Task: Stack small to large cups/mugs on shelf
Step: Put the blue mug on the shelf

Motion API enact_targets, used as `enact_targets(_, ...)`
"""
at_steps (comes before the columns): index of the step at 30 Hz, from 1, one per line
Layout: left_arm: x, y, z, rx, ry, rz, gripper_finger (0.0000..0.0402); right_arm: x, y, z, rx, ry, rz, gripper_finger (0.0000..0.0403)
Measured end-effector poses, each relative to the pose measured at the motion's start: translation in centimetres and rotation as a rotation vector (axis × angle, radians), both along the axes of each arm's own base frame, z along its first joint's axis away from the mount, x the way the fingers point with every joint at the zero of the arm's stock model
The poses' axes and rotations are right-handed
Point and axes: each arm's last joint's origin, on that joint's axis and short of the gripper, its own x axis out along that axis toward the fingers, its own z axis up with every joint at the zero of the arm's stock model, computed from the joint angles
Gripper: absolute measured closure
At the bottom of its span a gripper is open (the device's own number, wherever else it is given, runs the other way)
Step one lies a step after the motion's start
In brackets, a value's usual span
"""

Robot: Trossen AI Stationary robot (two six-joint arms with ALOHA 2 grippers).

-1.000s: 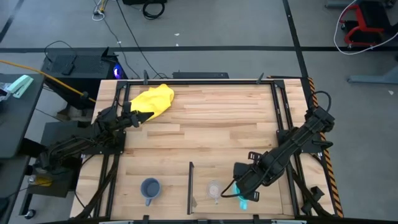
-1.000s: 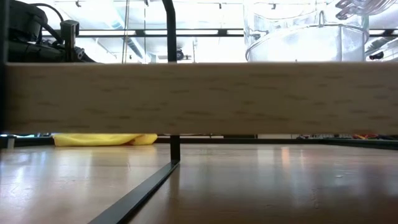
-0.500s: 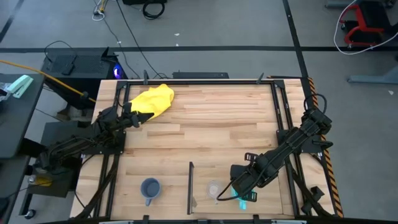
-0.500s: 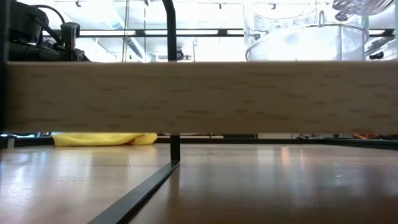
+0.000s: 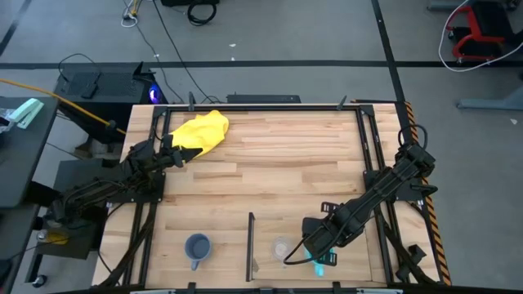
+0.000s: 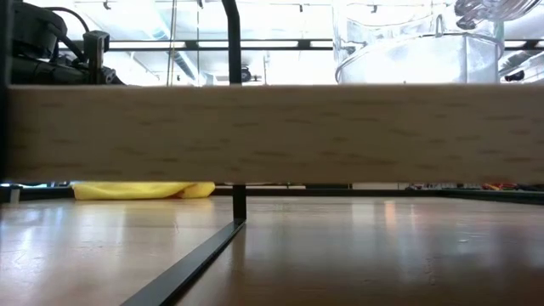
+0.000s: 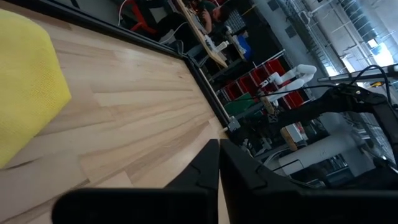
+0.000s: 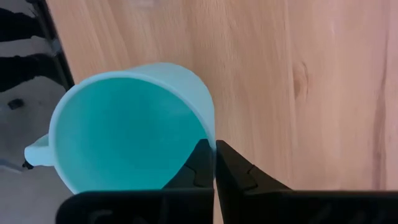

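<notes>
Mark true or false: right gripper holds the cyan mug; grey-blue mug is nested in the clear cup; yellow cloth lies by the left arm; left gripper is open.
1. The right gripper is shut on the cyan mug. True: its fingers pinch the rim.
2. The grey-blue mug is nested in the clear cup. False: they stand apart on either side of the dark divider.
3. The yellow cloth lies near the left gripper. True.
4. The left gripper is open. False: the left wrist view shows its fingers closed together, holding nothing.
</notes>
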Motion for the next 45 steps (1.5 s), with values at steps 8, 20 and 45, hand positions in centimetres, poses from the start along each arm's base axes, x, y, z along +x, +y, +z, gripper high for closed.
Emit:
enact_targets(8,0.0,0.0,0.0,0.0,0.0,0.0,0.0386,0.0,0.1,-0.9,0.025,-0.002,-0.015,0.04)
enact_targets(20,0.0,0.0,0.0,0.0,0.001,0.0,0.0385,0.1,0.0,-0.6,0.003,-0.024,-0.021,0.0391)
enact_targets(45,0.0,0.0,0.0,-0.001,0.002,0.0,0.0387,-0.5,-0.6,0.9,-0.007,-0.085,-0.035,0.0357)
